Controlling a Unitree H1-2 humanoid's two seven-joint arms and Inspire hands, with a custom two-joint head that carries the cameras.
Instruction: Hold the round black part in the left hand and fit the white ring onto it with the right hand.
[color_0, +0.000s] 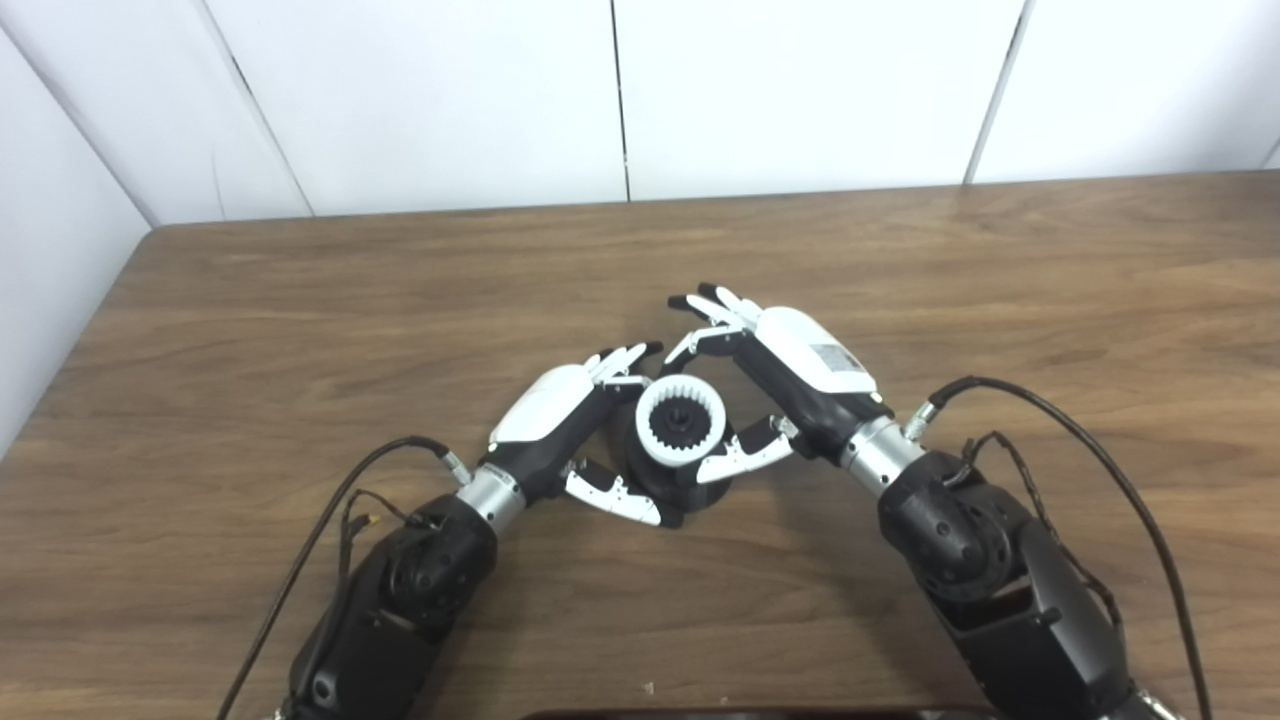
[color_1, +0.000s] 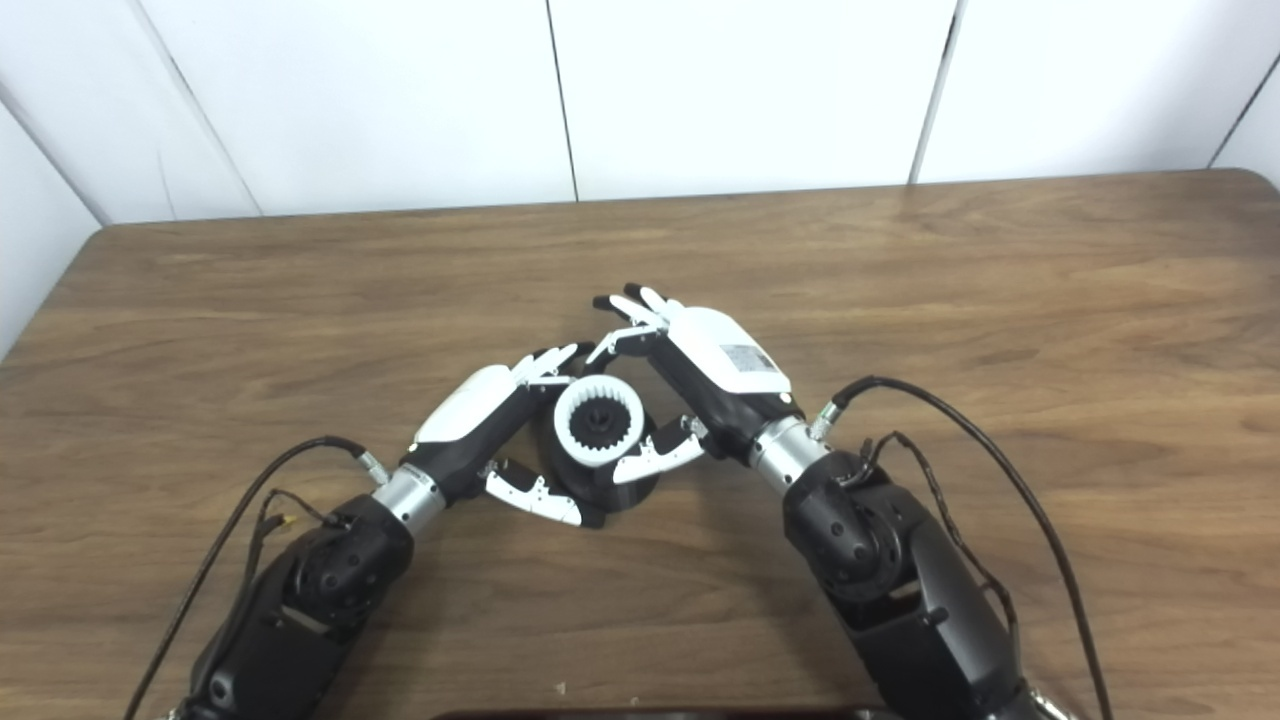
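The round black part (color_0: 672, 492) rests on the wooden table (color_0: 300, 330) near its middle. The white toothed ring (color_0: 650, 425) sits on top of it, around a black toothed hub. My left hand (color_0: 560, 410) is shut on the black part, fingers at its far left side and thumb at its near side. My right hand (color_0: 790, 370) is just right of the ring, with its fingers spread and reaching past the ring's far edge. Its thumb lies against the lower right rim. Both hands also show in the right eye view, left hand (color_1: 480, 405) and right hand (color_1: 710, 360).
White wall panels (color_0: 620, 100) stand behind the table's far edge. Black cables loop from both forearms, left cable (color_0: 330, 510) and right cable (color_0: 1080, 440). A dark object (color_0: 760, 714) shows at the bottom edge of the picture.
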